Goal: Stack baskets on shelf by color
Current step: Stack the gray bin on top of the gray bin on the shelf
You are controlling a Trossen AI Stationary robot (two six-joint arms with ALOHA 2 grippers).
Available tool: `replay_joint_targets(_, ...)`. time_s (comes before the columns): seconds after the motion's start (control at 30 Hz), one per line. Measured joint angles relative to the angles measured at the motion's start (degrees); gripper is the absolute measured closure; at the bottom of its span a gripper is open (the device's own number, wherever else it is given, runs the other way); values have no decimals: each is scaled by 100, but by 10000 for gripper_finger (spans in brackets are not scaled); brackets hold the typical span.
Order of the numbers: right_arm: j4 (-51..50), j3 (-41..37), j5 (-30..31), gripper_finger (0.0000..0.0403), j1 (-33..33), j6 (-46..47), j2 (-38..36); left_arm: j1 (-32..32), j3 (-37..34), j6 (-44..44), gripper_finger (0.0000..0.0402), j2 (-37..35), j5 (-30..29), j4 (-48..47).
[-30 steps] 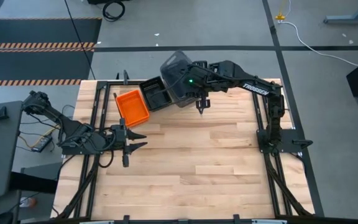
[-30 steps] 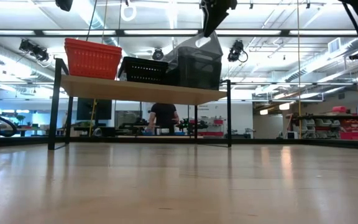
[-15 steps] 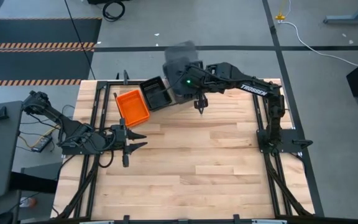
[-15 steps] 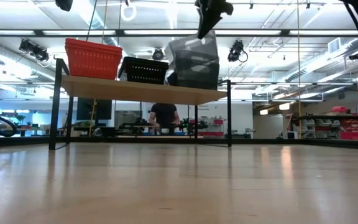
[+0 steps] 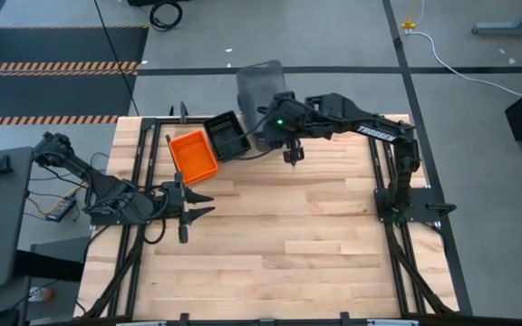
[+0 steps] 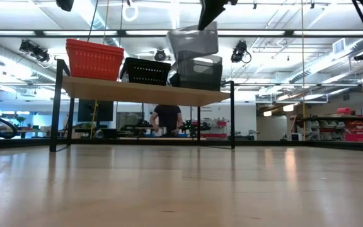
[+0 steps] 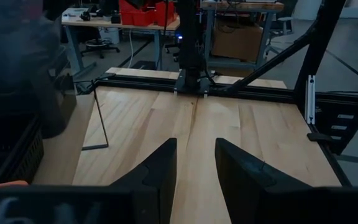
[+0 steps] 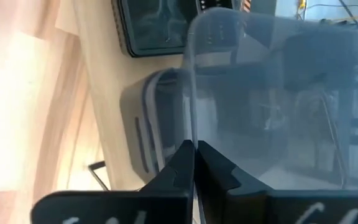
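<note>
Left gripper (image 5: 191, 205), left of centre in the high view: idle, jaws parted, empty. Shelf (image 6: 144, 93), upper centre: orange basket (image 5: 193, 155), black basket (image 5: 226, 135), grey basket (image 6: 200, 72). Right gripper (image 8: 194, 163): clenched on lifted grey basket's (image 6: 193, 43) rim, above the seated one. Step: stacking grey; next, level, lower, release.

On the shelf (image 6: 145, 92) you see orange baskets (image 6: 94, 59) at its left end, black baskets (image 6: 146, 70) in the middle, grey baskets (image 6: 200, 72) at the right end, 1 grey basket (image 6: 193, 43) tilted above.

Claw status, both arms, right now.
Left claw: open, empty, waiting high over the tabletop's left side.
Right claw: shut on the rim of a grey basket, held tilted above the grey baskets on the shelf.
</note>
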Motion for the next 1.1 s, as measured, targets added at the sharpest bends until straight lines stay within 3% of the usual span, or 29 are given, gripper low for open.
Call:
replay_joint_targets(0.57, -97, 2, -211, 374, 1, 296, -54, -95, 0, -35, 285, -1, 0, -31)
replay_joint_targets(0.87, 137, 2, -298, 386, 102, 250, -133, -94, 0, -37, 285, -2, -2, -33)
replay_joint_targets(1.1, 298, 7, -725, 391, 135, 223, -397, -94, 0, -39, 285, -1, -2, -37)
